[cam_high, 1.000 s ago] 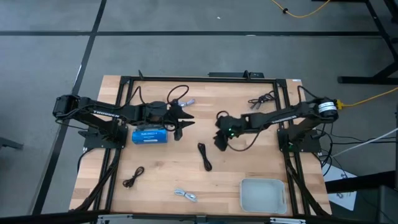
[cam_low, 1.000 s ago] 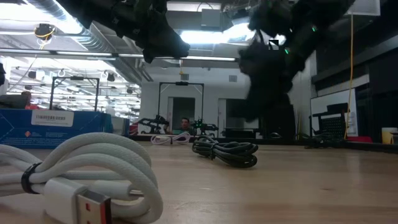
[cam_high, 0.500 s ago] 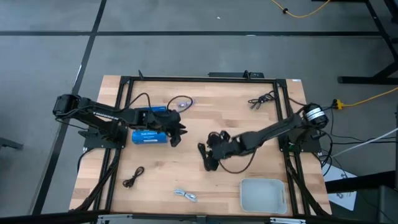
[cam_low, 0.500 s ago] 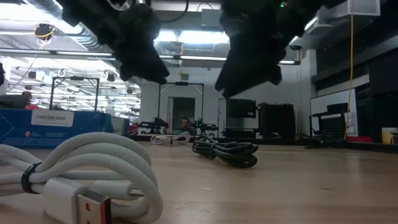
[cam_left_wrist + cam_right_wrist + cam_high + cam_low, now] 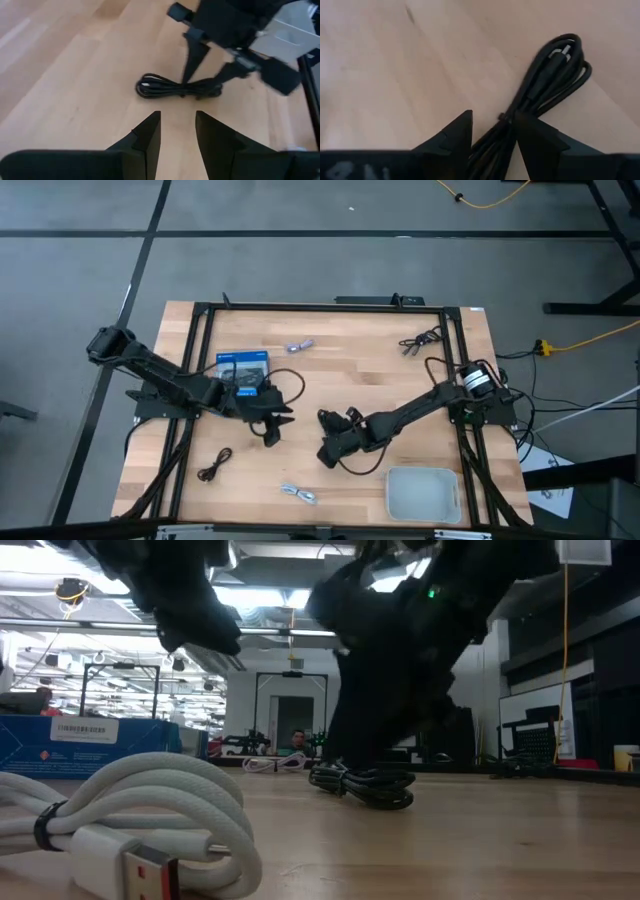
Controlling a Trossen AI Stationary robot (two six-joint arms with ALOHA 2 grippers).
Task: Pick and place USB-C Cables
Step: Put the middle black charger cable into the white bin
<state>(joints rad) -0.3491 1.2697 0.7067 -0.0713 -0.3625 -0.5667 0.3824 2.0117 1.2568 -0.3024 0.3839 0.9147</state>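
Black cable at centre: a black bundled USB-C cable [image 5: 331,423] lies flat on the wooden surface [image 5: 380,380] near its middle; in the left wrist view it shows as a long flat coil [image 5: 175,87].
Right hand: the right hand [image 5: 328,452] is down over this cable, its two fingers [image 5: 452,135] spread with a gap between them, one on each side of the bundle [image 5: 545,85]; the pictures do not settle whether the fingers touch it.
Left hand: the left hand [image 5: 272,430] hovers just beside the same cable, on its left side in the high view, fingers [image 5: 145,137] parted a little and holding nothing.
Other black cables: one small coil [image 5: 214,466] near the front left of the surface, one loose bundle [image 5: 421,340] at the far right corner.
Pale cables: one [image 5: 299,345] at the far side near the blue box [image 5: 243,364], one [image 5: 299,494] at the front edge, large in the low view [image 5: 130,815].
Tray: a pale grey tray [image 5: 423,492] sits at the front right, well apart from the centre cable.
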